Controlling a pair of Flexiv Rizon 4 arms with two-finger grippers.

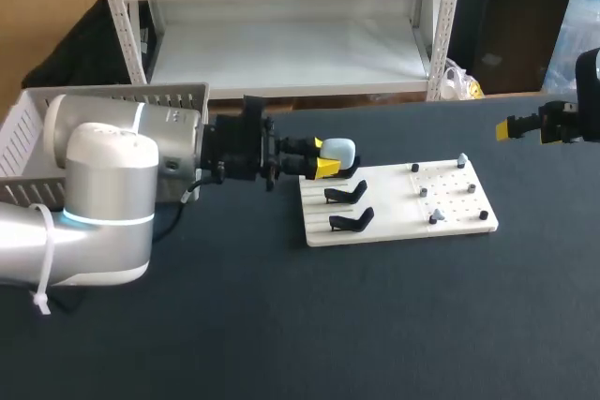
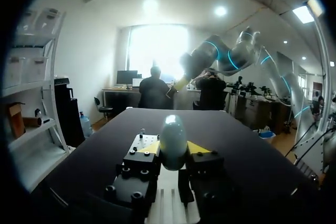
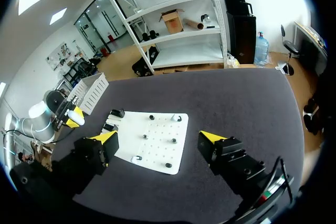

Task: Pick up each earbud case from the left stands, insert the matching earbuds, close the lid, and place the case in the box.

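Observation:
A pale blue earbud case (image 1: 338, 150) is held above the left end of the white board (image 1: 394, 228), with my left gripper (image 1: 322, 162) shut on it. In the left wrist view the case (image 2: 173, 139) stands upright between the yellow tips of the left gripper (image 2: 173, 148). Two empty black stands (image 1: 346, 194) (image 1: 352, 221) sit on the board below it. Small earbuds (image 1: 436, 217) rest on pegs on the board's right half. My right gripper (image 1: 527, 126) hovers open beyond the board's far right corner. In its own view the right gripper (image 3: 157, 139) is high over the table beside the board.
A white slatted box (image 1: 112, 98) stands at the back left of the table, behind my left arm; it also shows as the box (image 3: 92, 90) in the right wrist view. The dark tabletop (image 1: 375, 325) stretches in front of the board.

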